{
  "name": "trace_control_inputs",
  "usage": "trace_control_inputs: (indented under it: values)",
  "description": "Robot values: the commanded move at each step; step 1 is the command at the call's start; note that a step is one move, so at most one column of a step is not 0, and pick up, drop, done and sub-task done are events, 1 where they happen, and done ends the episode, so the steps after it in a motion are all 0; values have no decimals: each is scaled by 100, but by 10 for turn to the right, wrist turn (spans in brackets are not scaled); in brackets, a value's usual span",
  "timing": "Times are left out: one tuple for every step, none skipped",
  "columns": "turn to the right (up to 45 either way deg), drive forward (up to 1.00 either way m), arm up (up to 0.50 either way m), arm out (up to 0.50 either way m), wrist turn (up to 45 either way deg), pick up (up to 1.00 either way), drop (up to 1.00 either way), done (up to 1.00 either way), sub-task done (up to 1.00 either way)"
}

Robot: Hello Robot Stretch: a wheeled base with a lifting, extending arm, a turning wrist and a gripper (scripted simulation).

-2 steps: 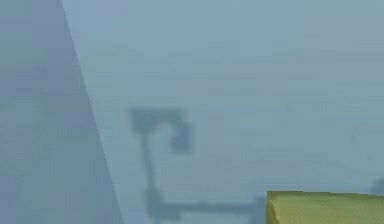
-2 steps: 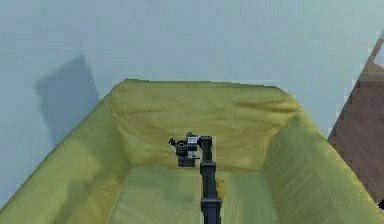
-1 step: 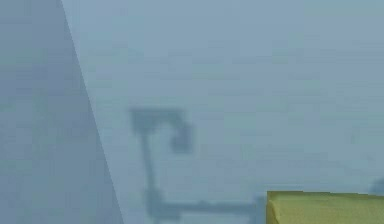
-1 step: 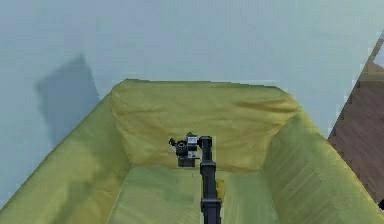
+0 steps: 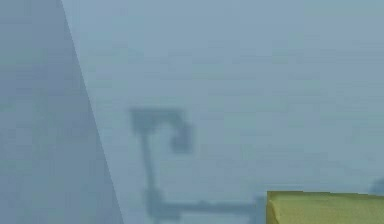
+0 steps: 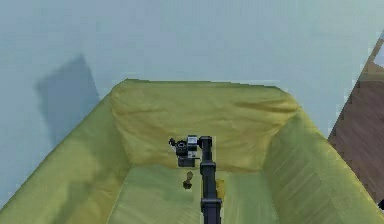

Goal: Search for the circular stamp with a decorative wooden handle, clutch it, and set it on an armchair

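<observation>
End effector (image 6: pixel 181 148) mid-frame against yellow armchair (image 6: pixel 290 160). Small brown blob (image 6: pixel 188 181) just below. Cannot tell whether holding anything.

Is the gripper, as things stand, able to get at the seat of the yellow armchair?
Probably yes: the arm lies above the armchair's seat, the gripper hangs between the two armrests, and nothing stands in its way.

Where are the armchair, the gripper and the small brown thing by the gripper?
armchair (image 6: pixel 200 108): arm side view, on the yellow backrest.
gripper (image 6: pixel 177 146): arm side view, between its fingertips.
small brown thing (image 6: pixel 188 181): arm side view, on its middle.
</observation>
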Motion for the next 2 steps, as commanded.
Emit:
trace_control_inputs:
  values:
    - [0,0,10,0,0,0,0,0,0]
    - [0,0,0,-8,0,0,0,0,0]
